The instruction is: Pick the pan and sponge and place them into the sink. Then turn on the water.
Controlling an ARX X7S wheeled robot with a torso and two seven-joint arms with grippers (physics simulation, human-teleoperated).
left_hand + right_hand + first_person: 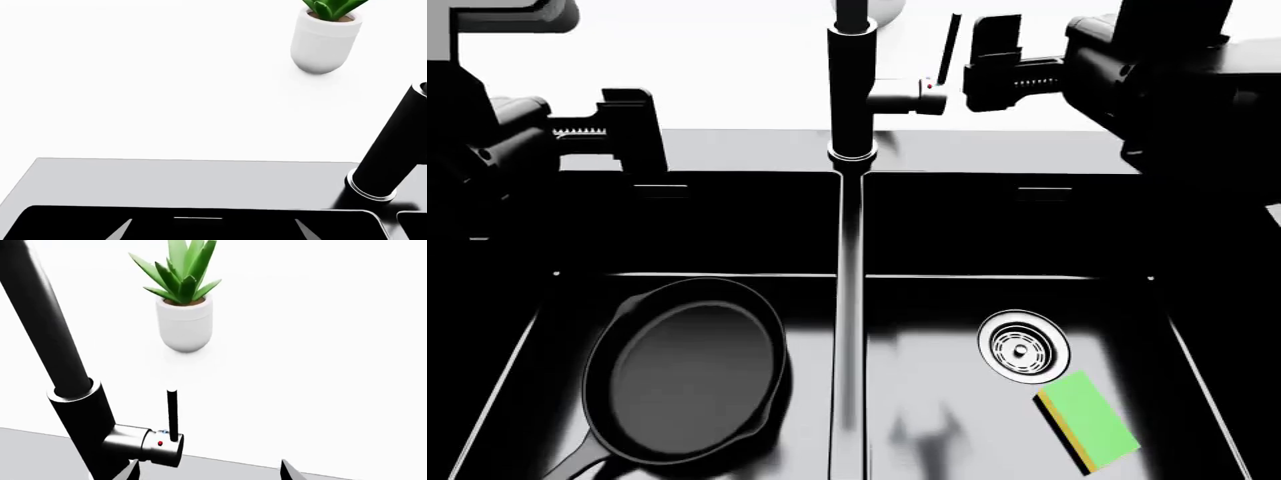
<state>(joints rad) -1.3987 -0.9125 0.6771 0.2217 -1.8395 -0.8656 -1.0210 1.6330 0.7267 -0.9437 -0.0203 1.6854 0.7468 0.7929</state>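
Beside the drain [1024, 347], green-topped sponge [1090, 421] lies flat.

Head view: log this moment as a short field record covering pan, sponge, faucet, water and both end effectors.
pan: lying in the sink's left basin
sponge: in the right basin, beside the drain
faucet: behind the divider; side lever upright
water: no stream visible
left end effector: open, empty, above the left basin's back edge
right end effector: open, beside the lever
plant: on the counter behind
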